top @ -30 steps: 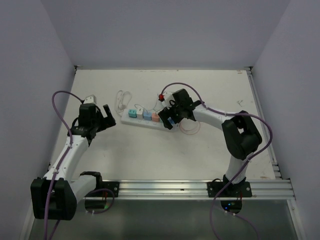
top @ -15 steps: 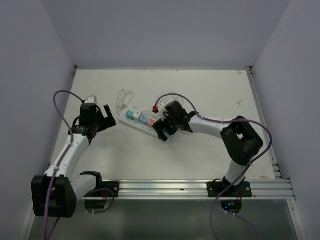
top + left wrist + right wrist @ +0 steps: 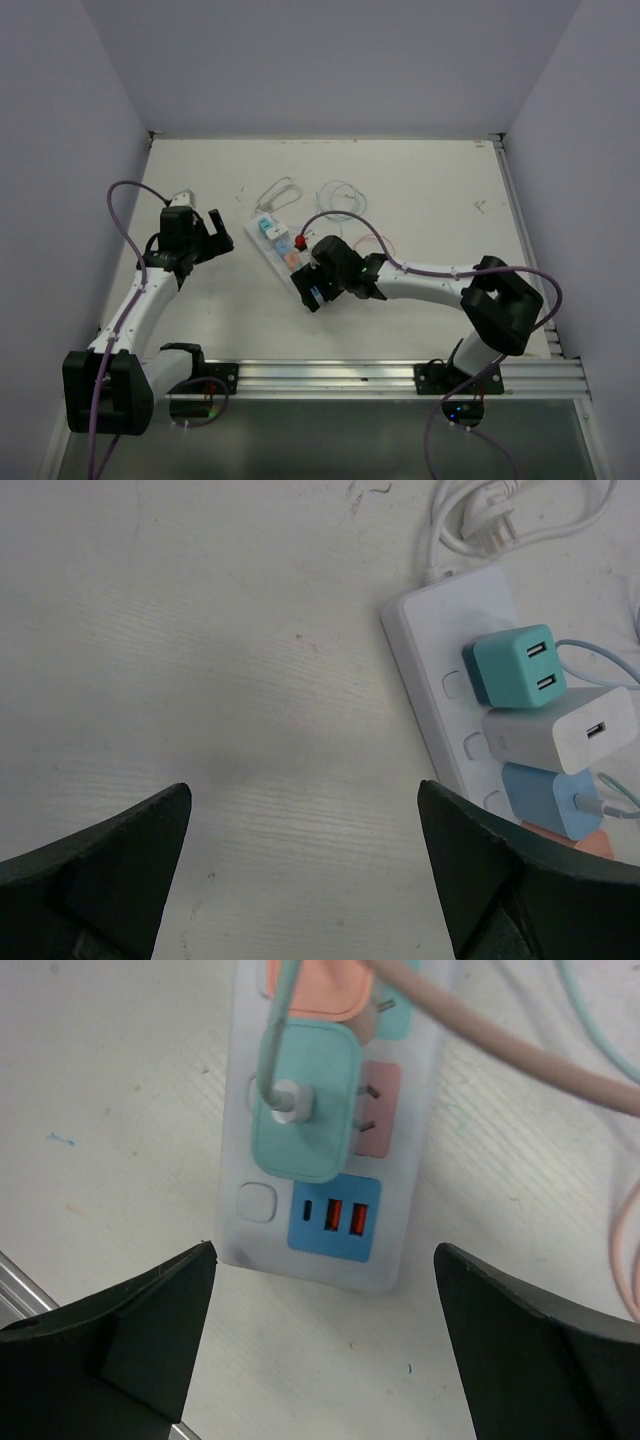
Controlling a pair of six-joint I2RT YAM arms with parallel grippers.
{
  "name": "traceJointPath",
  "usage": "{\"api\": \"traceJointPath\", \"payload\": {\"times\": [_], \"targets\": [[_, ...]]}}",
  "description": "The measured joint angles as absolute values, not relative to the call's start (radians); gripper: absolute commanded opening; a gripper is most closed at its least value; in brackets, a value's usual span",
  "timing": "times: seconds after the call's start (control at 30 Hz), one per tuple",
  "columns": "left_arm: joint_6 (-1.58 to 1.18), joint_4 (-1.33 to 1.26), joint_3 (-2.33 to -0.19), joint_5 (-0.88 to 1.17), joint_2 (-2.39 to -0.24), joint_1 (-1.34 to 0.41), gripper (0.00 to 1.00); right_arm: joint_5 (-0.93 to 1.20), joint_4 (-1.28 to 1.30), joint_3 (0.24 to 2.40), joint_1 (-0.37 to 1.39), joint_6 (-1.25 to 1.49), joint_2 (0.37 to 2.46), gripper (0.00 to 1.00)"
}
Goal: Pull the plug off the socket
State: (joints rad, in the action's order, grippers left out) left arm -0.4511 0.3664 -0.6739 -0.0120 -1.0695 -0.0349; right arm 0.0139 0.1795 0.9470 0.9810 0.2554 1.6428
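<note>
A white table (image 3: pixel 420 190) stands between pale lilac walls. The socket (image 3: pixel 437 640) lies at a slant near the middle of it, a long white strip with rounded corners. On its far part a teal plug (image 3: pixel 513 665) with two USB slots, a white plug (image 3: pixel 565 730) and a blue plug (image 3: pixel 545 800) sit in a row. At the near end of the socket are a mint plug (image 3: pixel 305 1110) with a cable in it, a blue USB panel (image 3: pixel 335 1218) and a white button (image 3: pixel 257 1202). The right gripper (image 3: pixel 308 290) hangs over this end, jaws wide apart, holding nothing. The left gripper (image 3: pixel 218 235) is left of the socket, apart from it, jaws also spread
</note>
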Motion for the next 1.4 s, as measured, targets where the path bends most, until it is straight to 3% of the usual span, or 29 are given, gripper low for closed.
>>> {"api": "traceJointPath", "payload": {"times": [0.33,0.97,1.4], "targets": [[-0.451,0.363,-0.674,0.000,-1.069,-0.035,1.00,-0.167,0.182,0.939,0.974,0.371,1.460,0.85],[-0.451,0.361,-0.674,0.016,-1.069,-0.035,1.00,-0.253,0.220,1.103,1.052,0.398,1.697,0.72],[-0.546,0.304,-0.570,0.129,-1.069,-0.035,1.00,-0.248,0.213,1.146,1.051,0.400,1.763,0.28]]}}
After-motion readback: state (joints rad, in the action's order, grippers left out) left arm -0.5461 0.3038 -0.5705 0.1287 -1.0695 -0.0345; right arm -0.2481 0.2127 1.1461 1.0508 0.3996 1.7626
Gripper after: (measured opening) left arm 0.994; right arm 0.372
